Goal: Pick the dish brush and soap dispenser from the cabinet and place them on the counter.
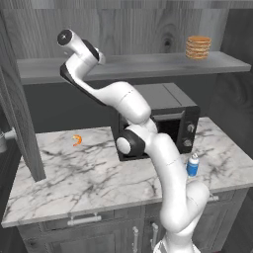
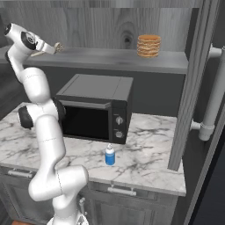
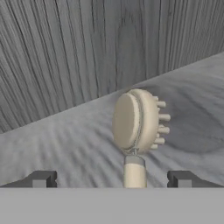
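— Two fingertips (image 3: 43,179) sit at the bottom of the hand view, spread wide, and the dish brush (image 3: 139,124) rises between them. Do they touch it?

— No. The tan handle runs up the middle of the gap, with clear space to the tip on each side. Its round pale head stands above and beyond the tips, bristle stubs pointing to the right in that view, over the grey shelf (image 3: 65,140) of the cabinet (image 3: 87,48).

— And from the base?

— In the right base view the gripper (image 2: 49,49) reaches level with the shelf (image 2: 114,59), at its left end, and the brush (image 2: 57,47) head shows just past the hand. In the left base view the hand (image 1: 99,55) is seen from behind against the shelf (image 1: 148,65); the brush itself is hidden there.

— The soap dispenser?

— Down on the counter (image 1: 74,173), upright — a small blue bottle (image 1: 192,165) just in front of the microwave (image 1: 170,118), near its right-hand corner. The right base view shows the same: dispenser (image 2: 110,155) on the marble (image 2: 149,162), close to the front edge.

— Anything else?

— A stack of tan discs (image 2: 149,45) on the shelf's right part, and a small orange curled item (image 1: 77,140) on the counter's left, well apart from the arm.
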